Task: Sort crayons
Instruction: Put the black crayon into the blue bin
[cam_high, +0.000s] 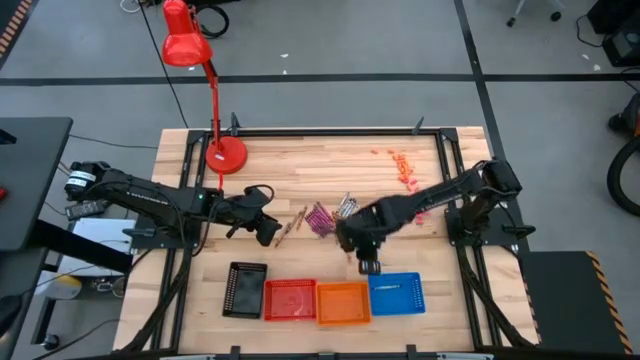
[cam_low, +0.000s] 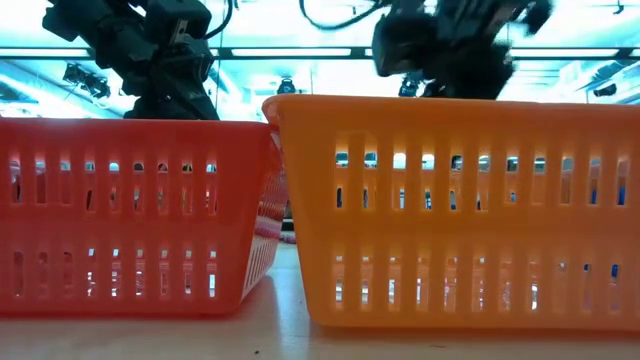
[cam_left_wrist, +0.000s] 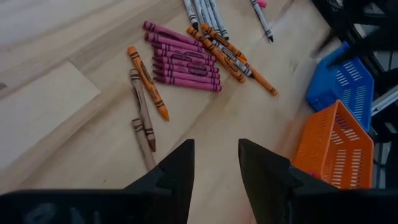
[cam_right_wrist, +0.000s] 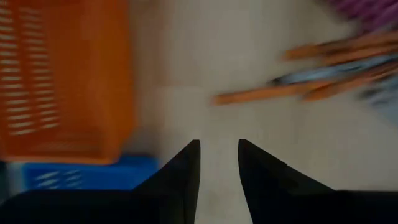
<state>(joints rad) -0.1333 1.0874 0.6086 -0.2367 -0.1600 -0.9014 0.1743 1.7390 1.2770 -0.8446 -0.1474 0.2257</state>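
Observation:
The crayons lie in a loose pile mid-table: a magenta bunch (cam_high: 320, 215) (cam_left_wrist: 183, 62), orange ones (cam_left_wrist: 227, 53) (cam_right_wrist: 298, 81), grey ones (cam_high: 345, 207) (cam_left_wrist: 202, 12) and brown ones (cam_high: 290, 225) (cam_left_wrist: 143, 118), all flat on the wood. My left gripper (cam_high: 268, 230) (cam_left_wrist: 216, 155) hovers just left of the pile, open, with nothing between its fingers. My right gripper (cam_high: 367, 262) (cam_right_wrist: 219, 155) hangs over the table between the pile and the far rims of the orange and blue baskets, pointing down, open and holding nothing.
Along the near edge stand a black basket (cam_high: 245, 290), a red basket (cam_high: 290, 298) (cam_low: 130, 210), an orange basket (cam_high: 343, 302) (cam_low: 460, 210) (cam_right_wrist: 62, 81) and a blue basket (cam_high: 397, 293) (cam_left_wrist: 342, 81). A red desk lamp (cam_high: 225, 155) stands far left. Small red-pink bits (cam_high: 403, 170) lie far right.

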